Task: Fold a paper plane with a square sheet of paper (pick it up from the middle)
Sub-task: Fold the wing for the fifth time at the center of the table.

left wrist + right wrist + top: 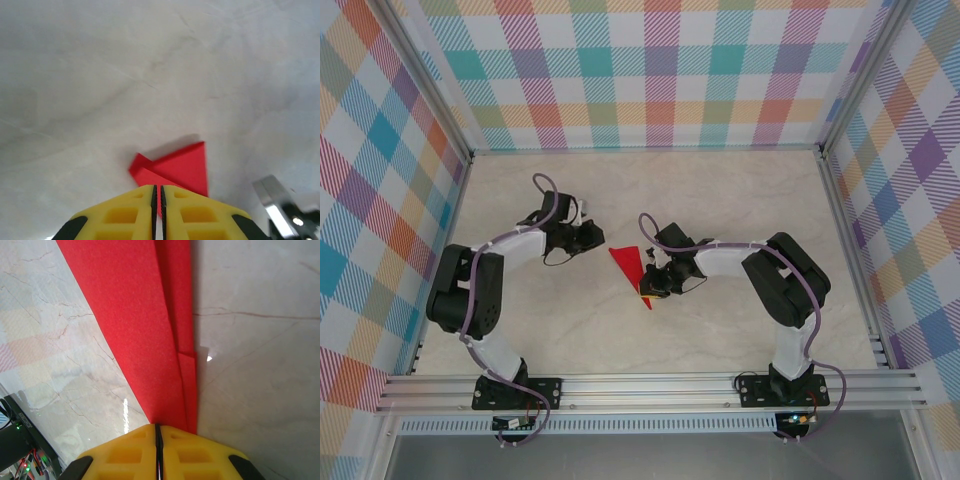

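The square sheet of paper (pixel 628 265) is bright red and folded into a layered, pointed wedge. It lies mid-table with its narrow tip toward the near edge. My right gripper (pixel 652 285) is shut on it; in the right wrist view the red paper (pixel 140 330) runs straight into the closed yellow jaws of the right gripper (pixel 157 426). My left gripper (pixel 594 240) sits at the paper's left corner. Seen from the left wrist, the left gripper (pixel 159 189) is slightly open, its tips over the near edge of the paper (pixel 182 165). I cannot tell whether they touch it.
The marble-patterned table (pixel 720 200) is walled by plaid panels (pixel 650 70) on three sides. An aluminium rail (pixel 650 385) runs along the near edge by the arm bases. Part of the right arm (pixel 280 205) shows at the lower right of the left wrist view.
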